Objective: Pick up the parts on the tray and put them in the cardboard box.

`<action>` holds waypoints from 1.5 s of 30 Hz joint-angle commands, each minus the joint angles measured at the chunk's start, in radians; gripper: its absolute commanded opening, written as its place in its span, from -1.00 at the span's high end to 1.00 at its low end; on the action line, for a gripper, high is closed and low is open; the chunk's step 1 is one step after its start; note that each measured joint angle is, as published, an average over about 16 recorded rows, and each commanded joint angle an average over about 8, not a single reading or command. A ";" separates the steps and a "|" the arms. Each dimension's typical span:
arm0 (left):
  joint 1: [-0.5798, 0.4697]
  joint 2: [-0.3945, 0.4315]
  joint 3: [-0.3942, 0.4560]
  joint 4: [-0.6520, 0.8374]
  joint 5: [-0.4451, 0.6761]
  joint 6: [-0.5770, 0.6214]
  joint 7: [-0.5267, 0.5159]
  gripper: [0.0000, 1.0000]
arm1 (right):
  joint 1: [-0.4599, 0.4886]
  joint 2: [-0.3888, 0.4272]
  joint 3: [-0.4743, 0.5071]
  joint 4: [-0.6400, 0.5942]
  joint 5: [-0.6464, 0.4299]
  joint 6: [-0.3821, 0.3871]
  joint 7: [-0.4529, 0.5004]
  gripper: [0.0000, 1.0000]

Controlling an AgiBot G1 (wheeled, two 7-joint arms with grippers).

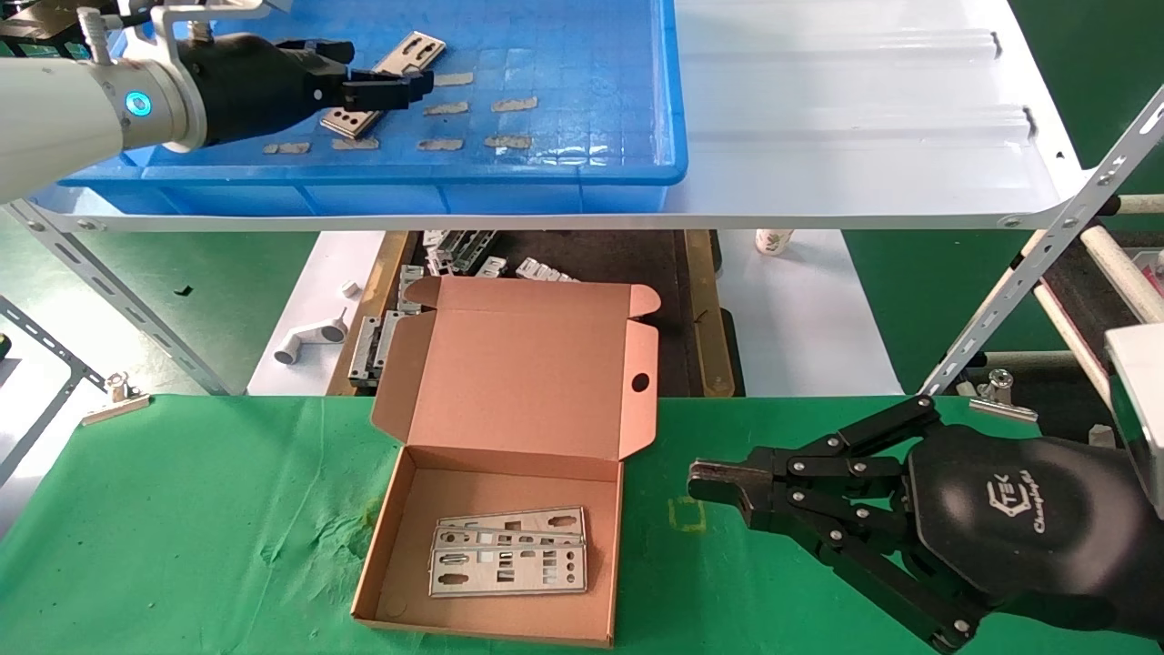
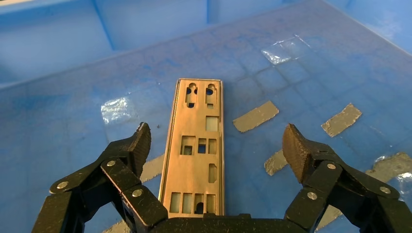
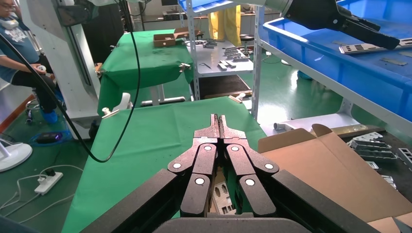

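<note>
Flat plates, open claw: a slip is the risk here.

Nearest us, our right claw [image 1: 718, 487] rests clenched over the green tabletop [image 1: 182, 518] beside the cardboard box [image 1: 509, 473], which already holds parts [image 1: 509, 555]. Farther off, our left claw [image 2: 216, 148] hangs released, straddling the last two parts lying stacked flat in the tray [image 1: 582, 177]; so thin, they may skid off the fingertips [image 2: 297, 145].

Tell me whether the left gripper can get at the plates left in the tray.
Probably yes: the left gripper is open above the plates, fingers either side, nothing between them.
</note>
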 commanded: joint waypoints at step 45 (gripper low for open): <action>-0.001 0.004 -0.004 0.003 -0.005 -0.034 0.009 1.00 | 0.000 0.000 0.000 0.000 0.000 0.000 0.000 1.00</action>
